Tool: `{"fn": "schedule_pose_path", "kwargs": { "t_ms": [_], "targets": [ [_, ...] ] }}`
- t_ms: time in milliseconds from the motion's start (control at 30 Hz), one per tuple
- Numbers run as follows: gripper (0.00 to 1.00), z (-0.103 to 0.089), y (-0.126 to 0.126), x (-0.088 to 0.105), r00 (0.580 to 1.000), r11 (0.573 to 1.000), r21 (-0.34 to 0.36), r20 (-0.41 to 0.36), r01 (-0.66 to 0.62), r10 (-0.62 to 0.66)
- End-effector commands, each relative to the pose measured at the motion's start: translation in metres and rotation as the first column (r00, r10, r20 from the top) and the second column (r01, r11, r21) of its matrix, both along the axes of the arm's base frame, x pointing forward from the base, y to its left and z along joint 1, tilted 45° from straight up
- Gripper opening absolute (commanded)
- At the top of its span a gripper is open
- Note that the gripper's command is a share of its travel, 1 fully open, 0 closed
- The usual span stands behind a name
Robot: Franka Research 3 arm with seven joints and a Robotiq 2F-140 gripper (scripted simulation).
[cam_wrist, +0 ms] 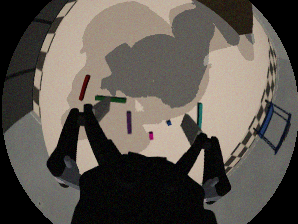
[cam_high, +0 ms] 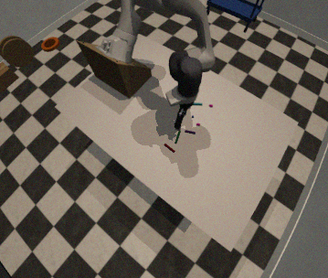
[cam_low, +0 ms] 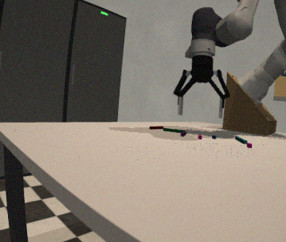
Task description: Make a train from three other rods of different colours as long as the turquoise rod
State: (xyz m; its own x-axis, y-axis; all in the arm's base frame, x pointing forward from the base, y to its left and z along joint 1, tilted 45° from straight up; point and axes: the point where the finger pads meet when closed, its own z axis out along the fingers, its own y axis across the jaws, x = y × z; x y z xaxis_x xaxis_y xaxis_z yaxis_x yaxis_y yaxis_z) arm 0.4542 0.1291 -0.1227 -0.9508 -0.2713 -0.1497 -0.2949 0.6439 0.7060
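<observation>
Seven rods lie apart from one another on the desk below my jaws, with no train formed. I hold the jaws wide apart above the desk, fingers pointing down and nothing clamped between them.

In my wrist view, the turquoise rod shows just beside one finger, on the outer side of the jaws. Between the two fingers I see the small blue rod, one magenta rod and the longer purple rod.

Near my other finger, the green rod lies crosswise to the purple one, and past it, outside the jaws, is the red rod, turned at an angle to the green. The second magenta rod sits near one end of the turquoise rod, outside my jaws on that side; my wrist view does not show it.
</observation>
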Motion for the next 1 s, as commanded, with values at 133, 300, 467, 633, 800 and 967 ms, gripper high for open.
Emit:
{"fn": "schedule_pose_path", "kwargs": {
  "t_ms": [133,300,467,633,800,967],
  "targets": [
    [1.00,-0.006,-0.007,0.003,0.972,0.987,0.005,0.176,-0.158,0.155],
    [1.00,-0.010,-0.011,0.003,0.944,0.974,-0.001,0.245,-0.226,0.220],
    [1.00,-0.013,-0.015,0.003,0.907,0.956,-0.012,0.312,-0.292,0.281],
    [1.00,-0.015,-0.018,0.003,0.881,0.943,-0.022,0.352,-0.331,0.317],
    [1.00,-0.020,-0.023,0.003,0.811,0.909,-0.048,0.434,-0.413,0.392],
    [1.00,-0.024,-0.027,0.003,0.750,0.879,-0.072,0.491,-0.471,0.442]
  ]
}}
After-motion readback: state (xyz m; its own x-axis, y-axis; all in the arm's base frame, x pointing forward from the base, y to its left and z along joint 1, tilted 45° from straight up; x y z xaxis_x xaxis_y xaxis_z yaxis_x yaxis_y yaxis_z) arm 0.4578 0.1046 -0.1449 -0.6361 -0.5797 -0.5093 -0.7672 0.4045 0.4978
